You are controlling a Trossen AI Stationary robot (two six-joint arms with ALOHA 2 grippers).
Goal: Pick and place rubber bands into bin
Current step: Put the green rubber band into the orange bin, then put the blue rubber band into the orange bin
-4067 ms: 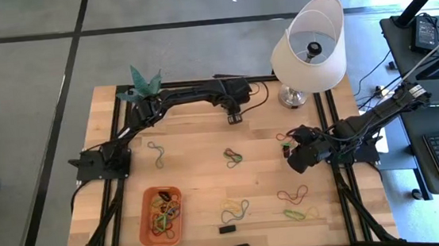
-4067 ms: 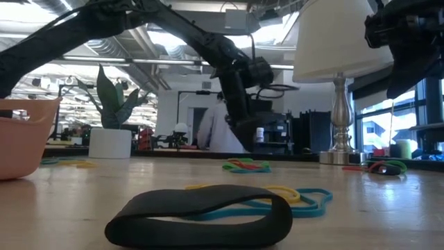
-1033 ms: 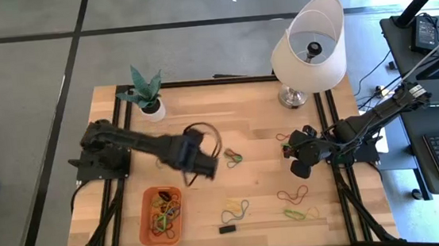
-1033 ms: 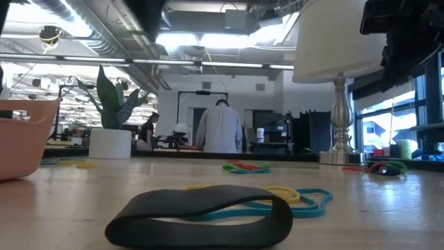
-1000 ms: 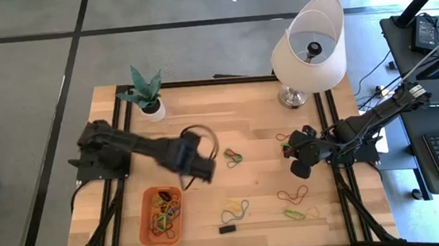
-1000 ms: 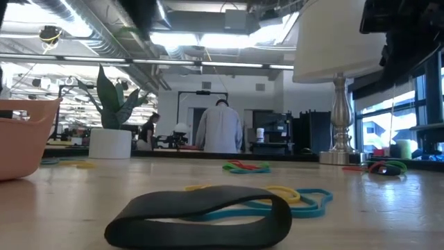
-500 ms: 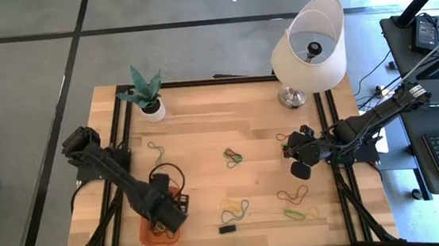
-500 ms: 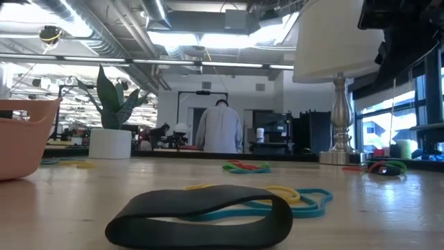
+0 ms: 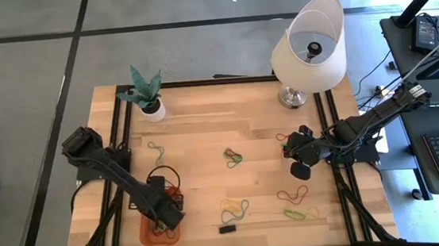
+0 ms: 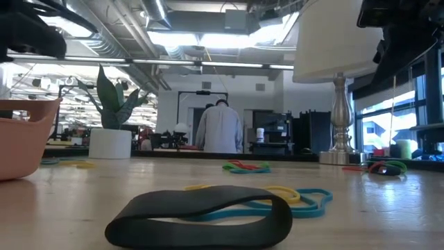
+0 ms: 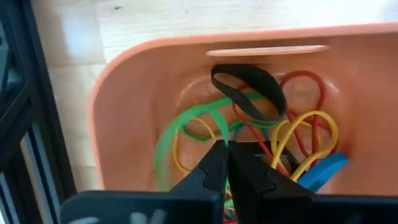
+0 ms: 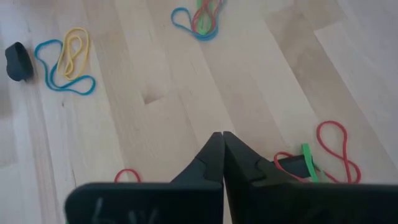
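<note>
A pale wooden table point(image 9: 204, 132) with a black frame carries one white-shaded lamp on a silver base point(image 9: 306, 42) at its far right corner and one white pot with a green plant point(image 9: 147, 93) at its far left. Two dark arms work over it. The left gripper point(image 11: 227, 163) hangs inside the shallow orange rectangular plastic bin point(image 9: 145, 233), which sits on the table's near left part; its fingers are pressed together, and a green band point(image 11: 180, 127) lies blurred just beside the tips. The right gripper point(image 12: 222, 149) waits above the table's right side, fingers closed on nothing. The bin holds a tangle of thin rubber bands point(image 11: 273, 124): one black, one red, one green, at least two yellow, and a blue piece. Loose bands lie in about five clusters on the table. One wide black rubber band point(image 9: 227, 228) lies near the front edge.
</note>
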